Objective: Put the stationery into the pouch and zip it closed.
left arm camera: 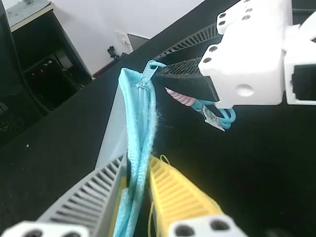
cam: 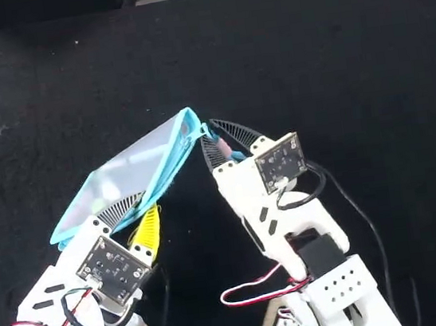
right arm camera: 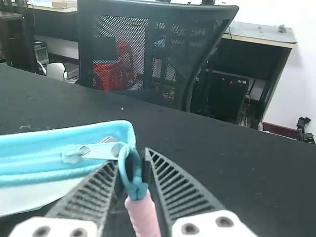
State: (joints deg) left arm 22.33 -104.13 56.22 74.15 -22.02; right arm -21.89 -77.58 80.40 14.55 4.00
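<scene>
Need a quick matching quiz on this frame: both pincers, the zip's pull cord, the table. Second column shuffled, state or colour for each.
Column one:
1. left pincer
2. right pincer
3. pull cord
4. table

Column two:
A. shut on the pull cord
B. blue loop with a pink sleeve
C. shut on the zip edge of the pouch
D. black

Pairs: 1-C, 2-A, 3-B, 4-D
</scene>
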